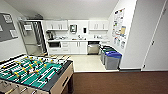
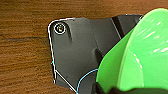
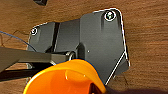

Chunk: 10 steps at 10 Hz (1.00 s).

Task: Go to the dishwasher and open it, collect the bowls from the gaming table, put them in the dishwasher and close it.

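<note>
Beside the left wrist camera, the green bowl [image 2: 140,55] shows large and tilted, its rim edge-on against the robot's dark plate. A dark part crosses the bowl's lower edge; whether that is the left gripper clamped on the rim cannot be told. Beneath plate and bowl lies brown wood-grain floor [image 2: 25,50].

Close to the right wrist camera, the orange bowl [image 3: 65,80] sits with its hollow facing the lens, in front of the dark plate and the jointed bar. A dark shape touches its rim at one side; whether the right gripper's fingers are together on it cannot be told. The same brown floor surrounds the plate.

Head view, outward from the robot: a foosball table [image 1: 32,72] with a green field and rods stands near, on the left, on dark brown floor. Beyond it the floor changes to pale tile and a kitchenette runs along the far wall. The dishwasher [image 1: 93,48] is set under the counter [image 1: 77,40], right of the white base cabinets [image 1: 75,47]; its steel front appears upright and closed, though it is small in frame. Three bins [image 1: 111,58] with dark, green and blue lids stand in a row by the right wall, just beside the dishwasher's end of the counter. White wall cabinets [image 1: 57,25] hang above. Posters [image 1: 118,25] cover the right wall; a grey noticeboard [image 1: 7,26] hangs on the left wall.
</note>
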Tool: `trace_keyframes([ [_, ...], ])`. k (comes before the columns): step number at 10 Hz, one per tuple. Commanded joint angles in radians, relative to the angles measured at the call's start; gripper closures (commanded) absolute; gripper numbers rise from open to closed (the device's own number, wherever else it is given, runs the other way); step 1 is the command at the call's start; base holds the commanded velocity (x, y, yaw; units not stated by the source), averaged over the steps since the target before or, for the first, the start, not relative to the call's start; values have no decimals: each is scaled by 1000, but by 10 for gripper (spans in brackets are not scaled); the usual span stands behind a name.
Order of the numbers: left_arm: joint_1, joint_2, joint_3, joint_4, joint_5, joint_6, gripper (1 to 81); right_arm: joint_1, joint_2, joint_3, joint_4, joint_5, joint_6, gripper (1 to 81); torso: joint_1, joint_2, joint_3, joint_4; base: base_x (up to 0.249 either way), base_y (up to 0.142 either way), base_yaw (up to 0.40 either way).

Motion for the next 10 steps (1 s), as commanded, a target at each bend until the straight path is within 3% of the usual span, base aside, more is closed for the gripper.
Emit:
trace_keyframes([
  [1, -41, -14, 4, 13, 42, 5, 811, 33, -23, 2, -14, -45, -2, 811, 0, 0, 0, 0, 183, 0, 0],
  [8, -41, -12, 4, 13, 42, 5, 811, 31, -21, -1, -14, -45, -2, 811, 0, 0, 0, 0, 183, 0, 0],
  [10, -41, -11, 4, 13, 42, 5, 811, 30, -20, -2, -14, -45, -2, 811, 0, 0, 0, 0, 183, -61, 0],
])
